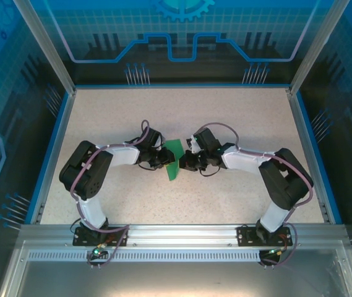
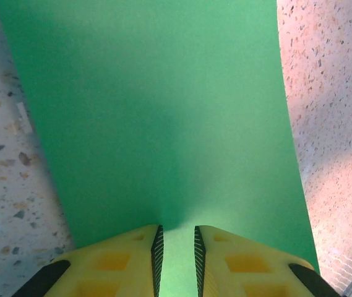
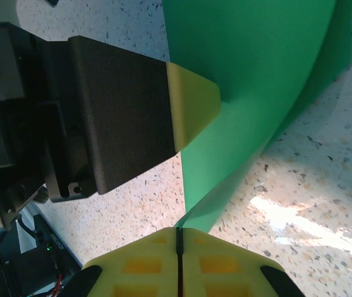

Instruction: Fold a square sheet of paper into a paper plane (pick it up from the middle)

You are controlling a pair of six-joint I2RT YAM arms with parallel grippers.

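Enclosure: blue printed panels [image 1: 182,43] on three sides, aluminium rail [image 1: 182,235] along the near edge. Speckled beige counter [image 1: 182,111] inside.

Left arm [image 1: 89,179] and right arm [image 1: 281,179] both reach inward and meet at mid-counter, wrists facing each other.

Green sheet of paper [image 1: 176,151] sits between the two wrists at the centre of the counter. From above it reads as a narrow strip running near to far. It is not flat. In the right wrist view the sheet [image 3: 256,74] bows upward off the counter [image 3: 299,216], and a darker second layer shows behind its far edge. In the left wrist view the sheet [image 2: 163,124] stretches away from the fingers as one smooth face, with bare counter [image 2: 336,124] on either side.

Left claw [image 1: 162,161]: yellow fingers narrowly apart [image 2: 176,247], green visible in the gap. Its fingertip [image 3: 194,105] overlaps the sheet's edge in the right wrist view. Cannot tell whether the jaws actually clamp the paper.

Right claw [image 1: 185,162]: fingers pressed together [image 3: 179,238], only a thin seam between them. The near corner of the sheet comes down to their tips; cannot tell whether it is caught there
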